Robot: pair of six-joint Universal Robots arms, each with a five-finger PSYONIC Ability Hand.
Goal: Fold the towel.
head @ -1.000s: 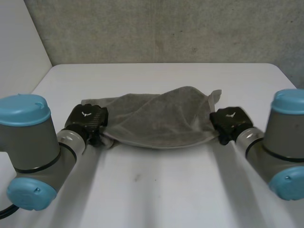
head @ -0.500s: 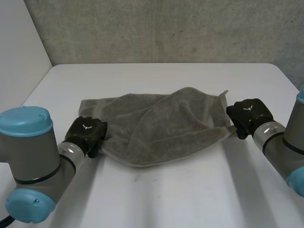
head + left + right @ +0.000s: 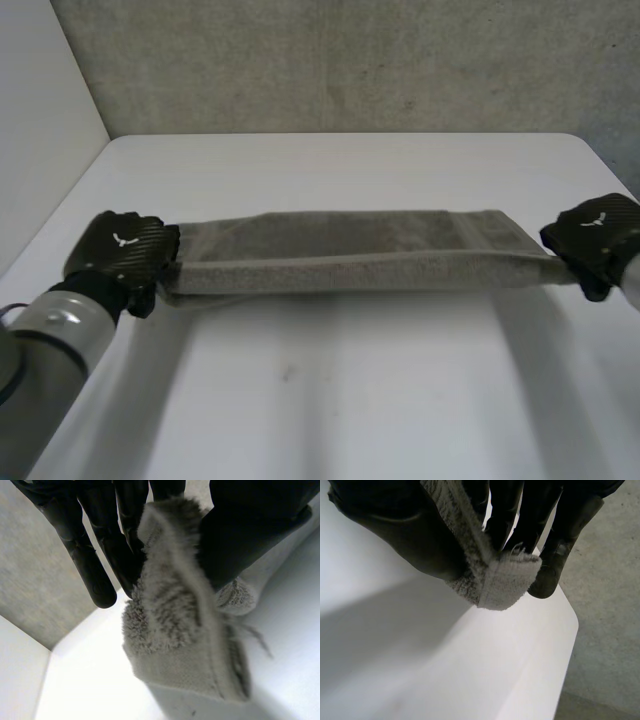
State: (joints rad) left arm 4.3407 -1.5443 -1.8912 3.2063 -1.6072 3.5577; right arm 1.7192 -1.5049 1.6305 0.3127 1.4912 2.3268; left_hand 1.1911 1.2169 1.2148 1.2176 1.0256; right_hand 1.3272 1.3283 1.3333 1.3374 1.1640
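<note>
The grey terry towel (image 3: 350, 255) is drawn out into a long narrow band across the middle of the white table (image 3: 340, 400), doubled lengthwise, with its folded edge towards the robot. It hangs taut between the two hands. Whether its far edge touches the tabletop cannot be told.

The left hand (image 3: 120, 255) holds the towel's left end. In the left wrist view its thumb (image 3: 250, 525) pinches the bunched pile against the fingers (image 3: 90, 555), and the hemmed end hangs free below them.

The right hand (image 3: 598, 235) holds the right end. In the right wrist view the doubled hemmed corner pokes out between thumb and fingers (image 3: 560, 530), which squeeze it tight.

The back of each black hand bears a small white Y-shaped emblem. A rough grey concrete wall (image 3: 350, 60) stands behind the table.
</note>
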